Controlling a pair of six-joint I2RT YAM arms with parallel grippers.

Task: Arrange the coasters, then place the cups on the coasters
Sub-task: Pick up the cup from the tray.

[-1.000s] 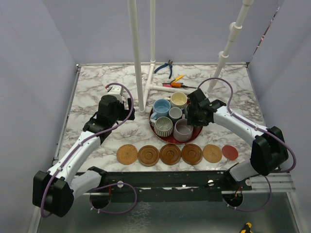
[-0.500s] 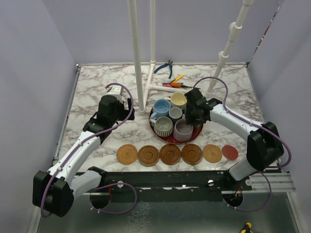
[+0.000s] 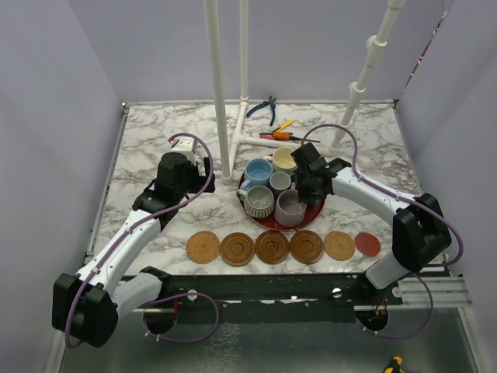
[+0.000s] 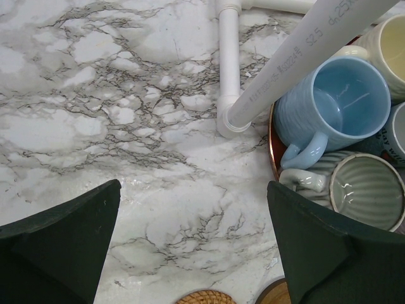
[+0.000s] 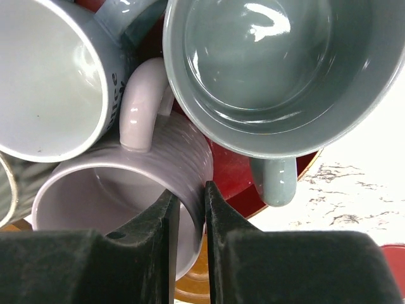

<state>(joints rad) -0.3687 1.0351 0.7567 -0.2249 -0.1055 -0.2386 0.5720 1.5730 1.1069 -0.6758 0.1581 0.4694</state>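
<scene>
Six coasters lie in a row along the near edge, from a woven tan one (image 3: 203, 248) to a small reddish one (image 3: 367, 244). The cups stand crowded on the red tray (image 3: 268, 223): lavender (image 3: 291, 207), ribbed grey-green (image 3: 260, 202), light blue (image 3: 258, 171), cream (image 3: 285, 159) and small pale grey (image 3: 280, 182). My right gripper (image 5: 190, 196) is shut on the lavender cup's (image 5: 126, 183) wall, one finger inside and one outside. The small pale grey cup sits just beyond it. My left gripper (image 4: 193, 190) hangs open over bare marble, left of the tray.
A white pipe frame (image 3: 220, 93) rises just left of the tray, its foot close to the light blue cup (image 4: 342, 101). Pliers (image 3: 264, 109) and screwdrivers (image 3: 283, 128) lie at the back. A second white pipe (image 3: 361, 78) leans at the back right.
My right gripper has slid a little left and toward the lavender cup, and its jaws have closed onto the cup's wall. The left arm has stayed still.
</scene>
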